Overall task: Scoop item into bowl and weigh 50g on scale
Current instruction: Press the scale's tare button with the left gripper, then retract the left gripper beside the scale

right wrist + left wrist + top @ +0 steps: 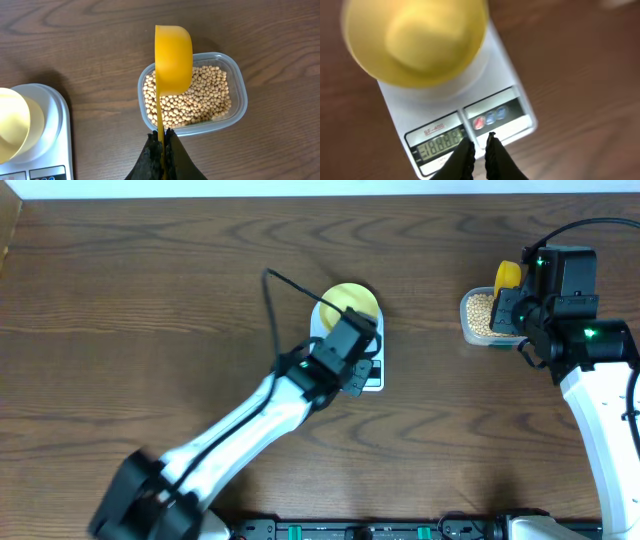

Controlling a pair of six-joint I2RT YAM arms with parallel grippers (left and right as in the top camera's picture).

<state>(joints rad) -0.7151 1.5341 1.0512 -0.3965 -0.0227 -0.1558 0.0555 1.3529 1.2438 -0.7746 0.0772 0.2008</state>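
Wood surface (150,280) is being used. Beans (481,311) in tub (239,85), upper right of frame: likely light, hard, roll-prone, so best taken by scoop (173,60), its handle being pinched by right fingers (150,157). Left fingers (462,160) nearly together, empty, over scale (505,85).

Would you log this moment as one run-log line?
left tool shut at scale | right tool holds scoop over beans | bowl empty on scale

Pale yellow is shown by the bowl (415,40), white with red and blue buttons (490,119) by the scale (450,107), tan by the beans (200,100), orange-yellow by the scoop (173,60), and dark brown wood grain by the surface (150,280).
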